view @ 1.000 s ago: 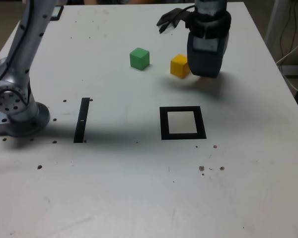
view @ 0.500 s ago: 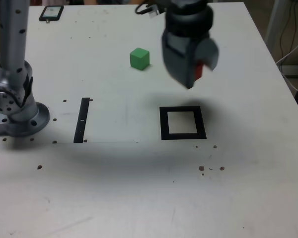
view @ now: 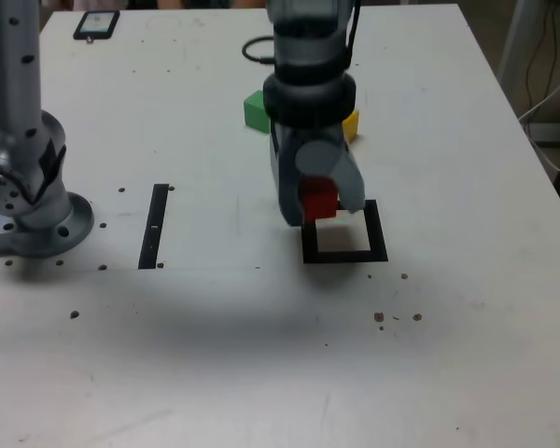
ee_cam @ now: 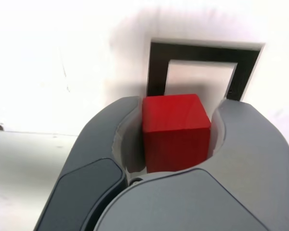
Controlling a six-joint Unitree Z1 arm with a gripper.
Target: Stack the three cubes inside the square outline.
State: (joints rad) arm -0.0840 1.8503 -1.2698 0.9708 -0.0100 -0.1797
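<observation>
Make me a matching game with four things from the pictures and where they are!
Things
1. red cube
2. green cube
3. black square outline
4. thin black strip

Places
A. lying on the table, between the arm's base and the square outline in the exterior view
B. held between the gripper's jaws
C. partly hidden behind the arm in the exterior view
D. flat on the table, with a pale middle

Right pairs: 1-B, 2-C, 3-D, 4-A

Three cubes [ee_cam: 176, 132], one square outline [view: 377, 233].
</observation>
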